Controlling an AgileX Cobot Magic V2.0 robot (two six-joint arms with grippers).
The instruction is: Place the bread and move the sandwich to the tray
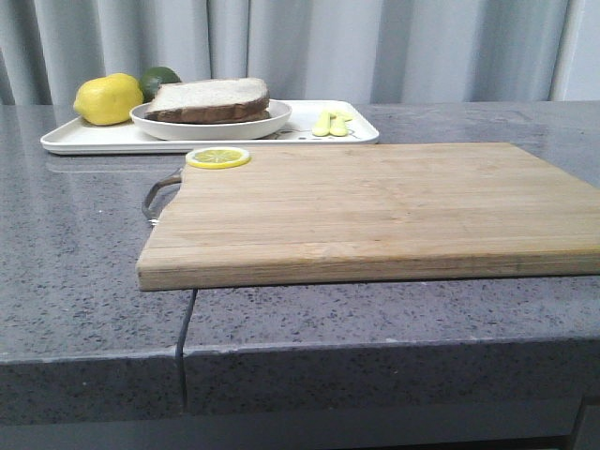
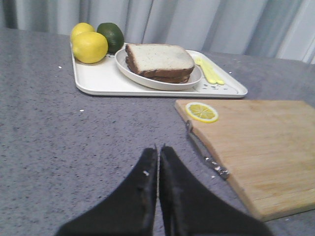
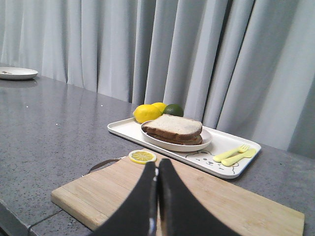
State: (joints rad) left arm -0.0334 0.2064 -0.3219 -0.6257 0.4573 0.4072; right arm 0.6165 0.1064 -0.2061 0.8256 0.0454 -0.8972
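Observation:
The sandwich [image 1: 208, 99], brown-crusted bread with a white slice on top, lies on a round white plate [image 1: 211, 124] on the white tray [image 1: 94, 138] at the back left. The egg is hidden. It also shows in the left wrist view [image 2: 160, 61] and the right wrist view [image 3: 173, 129]. My left gripper [image 2: 158, 149] is shut and empty over the grey counter, well short of the tray [image 2: 106, 81]. My right gripper [image 3: 157, 163] is shut and empty above the wooden cutting board [image 3: 206, 201]. Neither gripper shows in the front view.
A lemon [image 1: 108, 98] and a lime [image 1: 157, 79] sit on the tray's left end, a yellow fork and spoon [image 1: 332, 123] on its right. A lemon slice [image 1: 217, 157] lies on the cutting board [image 1: 375, 211]. A second plate [image 3: 15, 73] stands far off.

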